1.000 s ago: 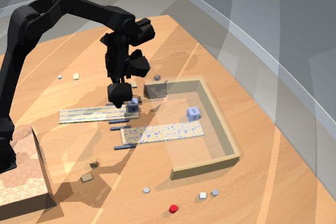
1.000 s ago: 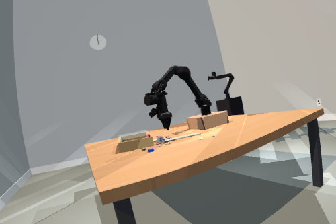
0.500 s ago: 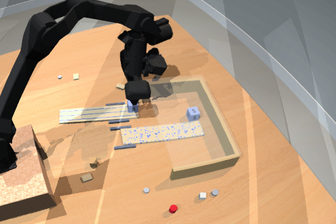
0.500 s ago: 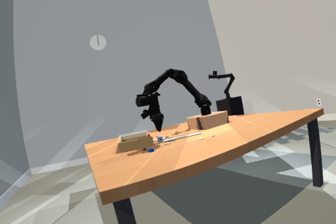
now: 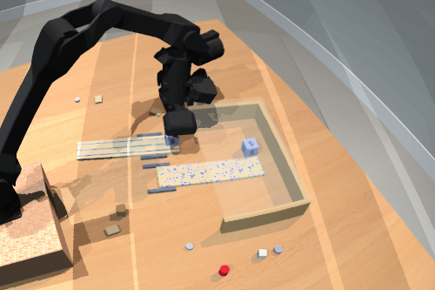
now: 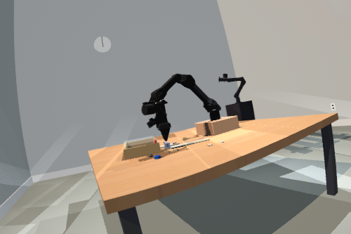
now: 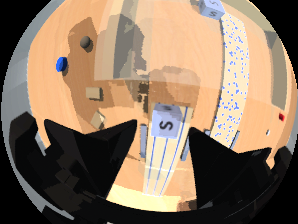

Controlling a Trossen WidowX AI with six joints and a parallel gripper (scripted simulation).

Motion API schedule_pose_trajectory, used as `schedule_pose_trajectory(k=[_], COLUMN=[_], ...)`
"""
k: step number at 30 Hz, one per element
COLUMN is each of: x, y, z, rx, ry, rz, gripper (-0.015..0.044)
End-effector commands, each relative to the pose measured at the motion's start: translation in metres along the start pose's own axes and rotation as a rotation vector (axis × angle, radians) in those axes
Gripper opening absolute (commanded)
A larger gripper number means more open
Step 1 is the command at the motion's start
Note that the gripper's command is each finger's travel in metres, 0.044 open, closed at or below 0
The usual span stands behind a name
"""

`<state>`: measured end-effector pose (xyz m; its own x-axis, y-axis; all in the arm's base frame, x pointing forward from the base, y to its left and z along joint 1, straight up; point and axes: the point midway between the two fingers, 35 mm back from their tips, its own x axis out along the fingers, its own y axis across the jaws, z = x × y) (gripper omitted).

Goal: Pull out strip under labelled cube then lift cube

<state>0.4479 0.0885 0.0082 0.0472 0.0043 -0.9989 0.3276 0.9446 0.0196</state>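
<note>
A pale blue cube marked S (image 5: 172, 140) (image 6: 167, 145) (image 7: 166, 121) sits on the far end of the blue-striped strip (image 5: 104, 150) (image 6: 196, 141) (image 7: 159, 150). My gripper (image 5: 179, 131) (image 6: 166, 140) (image 7: 164, 127) is partly open and points down over this cube. In the wrist view the cube shows between the two fingertips, which look clear of it; their exact height is hard to tell. A second cube marked S (image 5: 250, 147) (image 7: 211, 8) stands at the far end of the blue-speckled strip (image 5: 206, 172) (image 7: 234, 65), at its edge.
Low dark guide bars (image 5: 153, 157) (image 7: 144, 142) flank both strips. A walled tan enclosure (image 5: 266, 222) (image 6: 140, 152) surrounds the speckled strip's far part. Small wooden blocks (image 5: 112, 230) (image 7: 94, 93), a red disc (image 5: 224, 271) and a blue disc (image 6: 157, 157) (image 7: 61, 64) lie around.
</note>
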Motion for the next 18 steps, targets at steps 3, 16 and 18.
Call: schedule_pose_trajectory(k=[3,16,18], x=[0.014,0.035,0.036], y=[-0.002,-0.002,-0.003], z=[-0.003,-0.004,-0.004], rx=[-0.005,-0.005,-0.005], ry=[0.012,0.012,0.012], rz=[-0.006,-0.006,-0.006], gripper=[0.025,0.025,0.025])
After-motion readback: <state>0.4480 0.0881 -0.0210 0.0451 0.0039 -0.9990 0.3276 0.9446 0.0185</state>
